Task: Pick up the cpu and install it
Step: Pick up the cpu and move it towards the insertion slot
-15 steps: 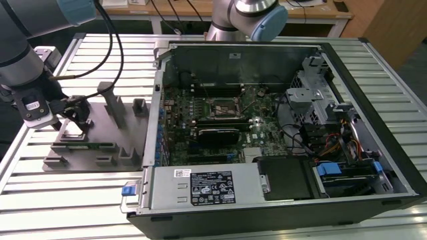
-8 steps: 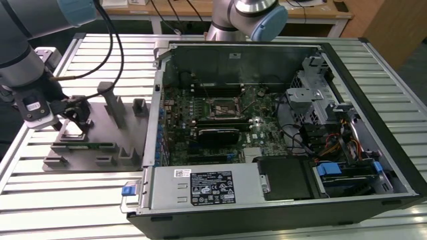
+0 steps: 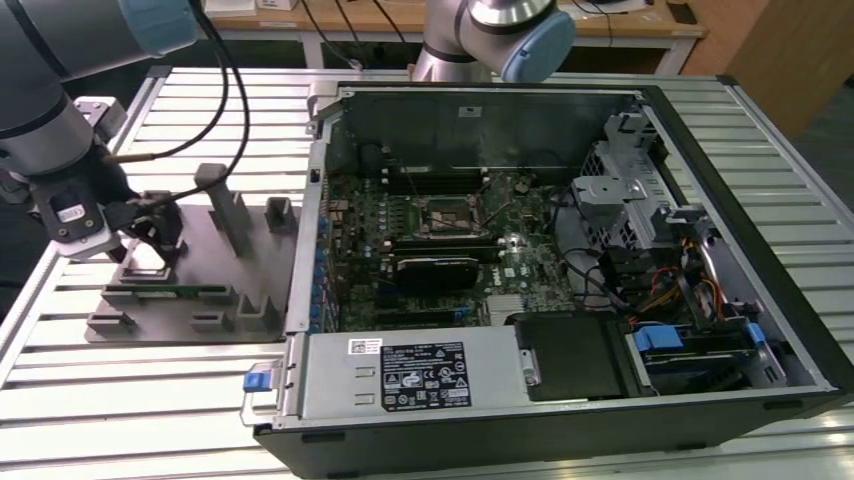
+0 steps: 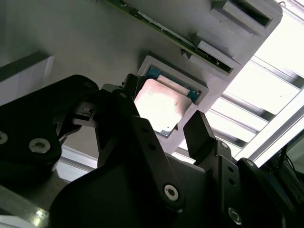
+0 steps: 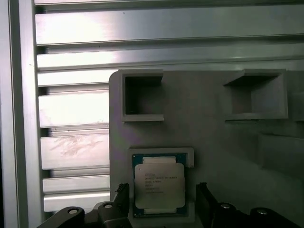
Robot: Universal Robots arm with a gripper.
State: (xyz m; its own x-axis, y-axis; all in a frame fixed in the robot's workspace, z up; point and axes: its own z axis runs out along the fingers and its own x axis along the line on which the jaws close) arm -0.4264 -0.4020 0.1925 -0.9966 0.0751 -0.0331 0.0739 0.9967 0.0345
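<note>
- The gripper (image 4: 164, 110) hangs low over the grey fixture (image 5: 213, 142), its jaws apart, one either side of the chip's pocket.
- The cpu (image 5: 159, 185) lies flat in that pocket, silver top up, between the jaws; no grip shows in either wrist view.
- The fixture rests on the slatted table (image 5: 71, 109).
- In the exterior view, the open computer case (image 3: 747, 200) stands to the fixture's right, with the motherboard socket (image 3: 443, 212) inside.

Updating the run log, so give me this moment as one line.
stage: pre-grasp | jaws: open, either side of cpu | cpu: lying in grey fixture pocket, not lifted
</note>
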